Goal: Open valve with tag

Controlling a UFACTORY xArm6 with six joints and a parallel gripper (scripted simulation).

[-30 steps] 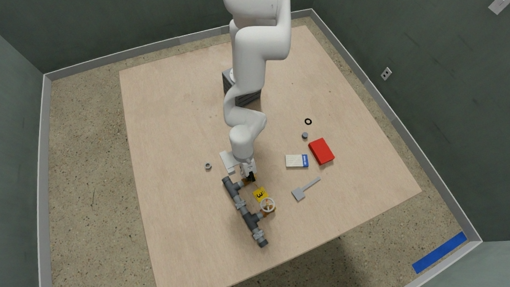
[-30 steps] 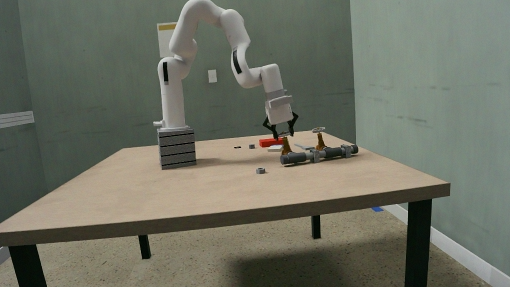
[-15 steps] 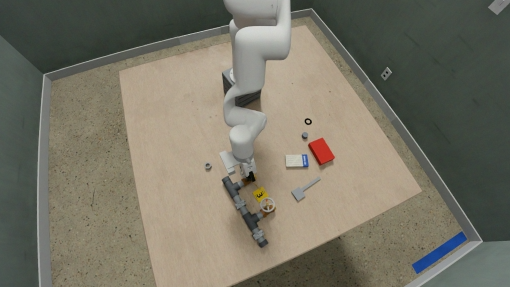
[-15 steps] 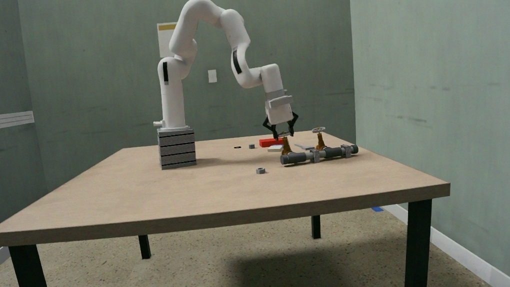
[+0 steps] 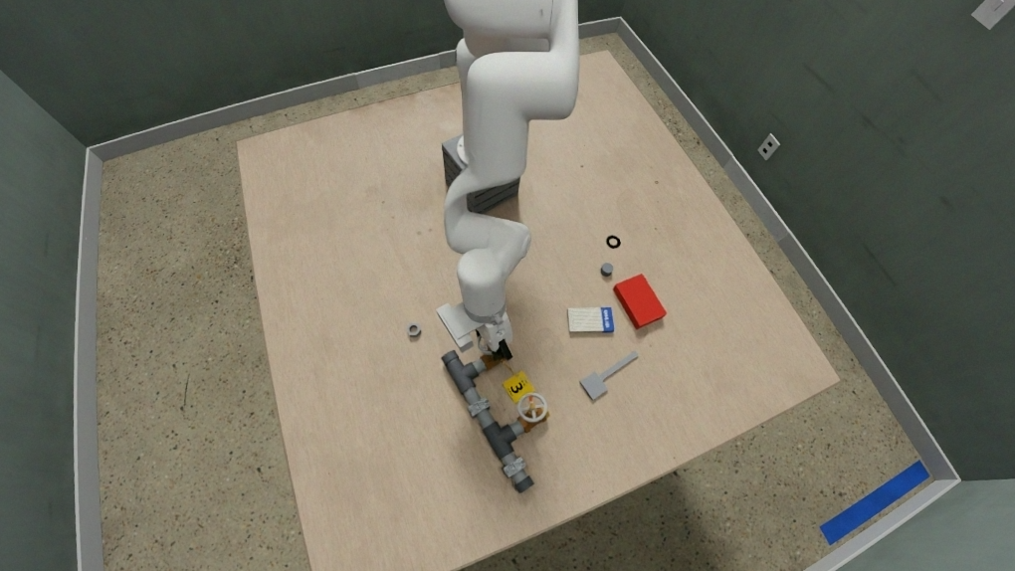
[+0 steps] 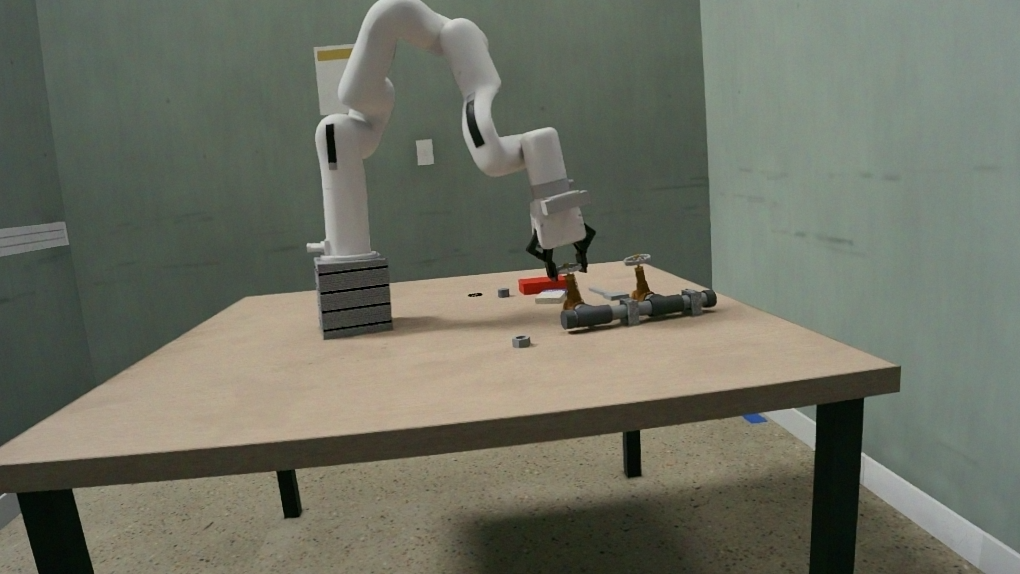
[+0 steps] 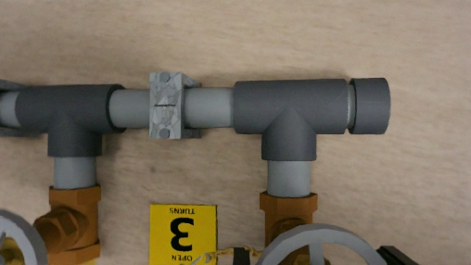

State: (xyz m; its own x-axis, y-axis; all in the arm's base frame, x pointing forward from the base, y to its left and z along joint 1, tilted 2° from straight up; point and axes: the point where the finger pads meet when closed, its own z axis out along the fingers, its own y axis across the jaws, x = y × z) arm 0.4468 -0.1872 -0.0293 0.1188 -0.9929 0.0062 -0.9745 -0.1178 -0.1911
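A grey pipe (image 5: 486, 419) lies on the table with two brass valves branching off it. The nearer valve's grey handwheel (image 7: 320, 246) is between my gripper's fingers (image 5: 497, 347); the gripper is shut on it, seen also in the side view (image 6: 567, 269). A yellow tag (image 7: 183, 233) reading "3 turns" lies beside this valve, and its thin chain runs to the held handwheel. The other valve (image 5: 527, 408) stands further along the pipe with its handwheel free; it also shows in the wrist view (image 7: 19, 241) at the left edge.
A grey nut (image 5: 411, 326) lies left of the pipe. A white-and-blue card box (image 5: 590, 319), a red block (image 5: 639, 300), a grey scraper (image 5: 607, 376), a small grey cap (image 5: 606, 269) and a black ring (image 5: 613, 237) lie to the right. The arm's base block (image 6: 353, 296) stands behind.
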